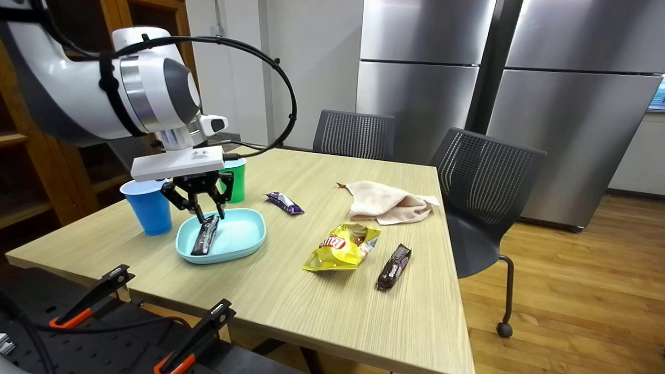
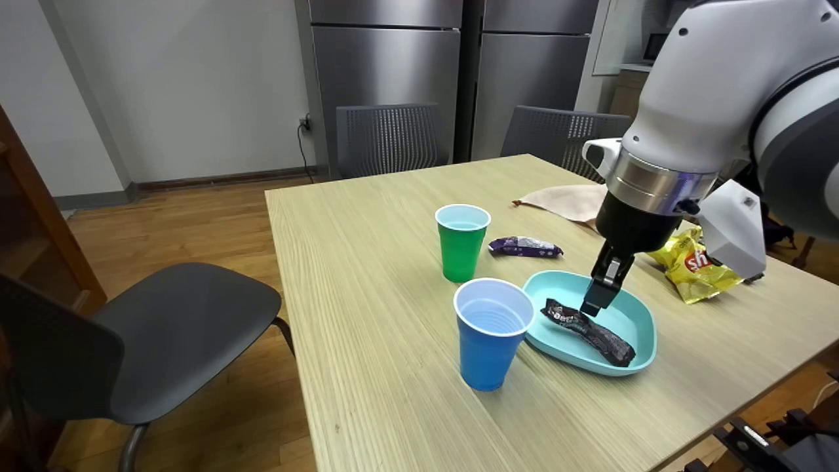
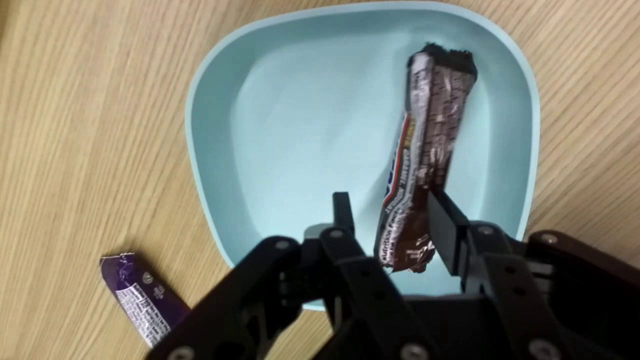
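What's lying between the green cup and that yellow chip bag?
A purple packet lies on the table between them, as seen in an exterior view.

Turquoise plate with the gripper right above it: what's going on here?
The robot's gripper hangs low over the dark-wrapped bar, which lies on the turquoise plate. The jaws stand apart, with a gap beside the bar in the wrist view, so the bar isn't clamped; whether it is being touched, I can't tell. The blue cup and green cup stand near the plate, and the purple-wrapped bar, yellow bag and pale cloth are elsewhere on the table.
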Available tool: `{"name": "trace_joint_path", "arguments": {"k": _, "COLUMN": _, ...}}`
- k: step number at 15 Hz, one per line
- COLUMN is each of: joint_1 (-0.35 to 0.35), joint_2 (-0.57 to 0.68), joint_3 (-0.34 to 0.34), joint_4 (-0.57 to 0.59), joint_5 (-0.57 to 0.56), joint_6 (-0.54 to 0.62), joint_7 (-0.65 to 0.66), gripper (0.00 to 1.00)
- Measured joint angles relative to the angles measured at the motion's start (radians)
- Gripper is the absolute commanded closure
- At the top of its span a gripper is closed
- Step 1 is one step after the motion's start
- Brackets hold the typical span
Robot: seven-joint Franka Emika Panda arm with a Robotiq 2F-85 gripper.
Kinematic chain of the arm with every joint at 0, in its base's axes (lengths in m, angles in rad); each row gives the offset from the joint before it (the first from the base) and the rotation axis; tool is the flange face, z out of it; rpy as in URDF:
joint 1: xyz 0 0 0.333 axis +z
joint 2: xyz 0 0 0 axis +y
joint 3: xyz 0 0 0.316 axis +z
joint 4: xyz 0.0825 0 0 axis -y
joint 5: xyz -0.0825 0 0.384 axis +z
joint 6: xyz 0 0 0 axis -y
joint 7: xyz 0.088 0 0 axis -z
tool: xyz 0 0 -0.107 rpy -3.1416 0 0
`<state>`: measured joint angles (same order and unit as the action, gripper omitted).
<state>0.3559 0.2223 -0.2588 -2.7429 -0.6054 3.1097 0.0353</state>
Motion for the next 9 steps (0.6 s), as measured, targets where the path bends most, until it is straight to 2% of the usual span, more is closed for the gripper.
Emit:
{"name": "trace_joint_path", "arguments": {"k": 3, "joint_1": 0.023, "joint_2": 0.0, "joint_3": -0.03, "joint_4": 0.003, "joint_5": 0.0, "joint_6": 0.005, "joint_7": 0.001, "gripper": 0.03}}
{"name": "trace_joint_path", "arguments": {"k": 4, "joint_1": 0.024, "joint_2": 0.0, "joint_3": -0.036, "joint_4": 0.004, "joint_5": 0.0, "joint_6": 0.008, "joint_7": 0.001, "gripper": 0.0}}
{"name": "trace_joint_path", "arguments": {"k": 9, "joint_1": 0.014, "joint_2": 0.0, "joint_3": -0.059, "joint_4": 0.018, "joint_5": 0.02, "joint_6": 0.018, "joint_7": 0.002, "gripper": 0.0}}
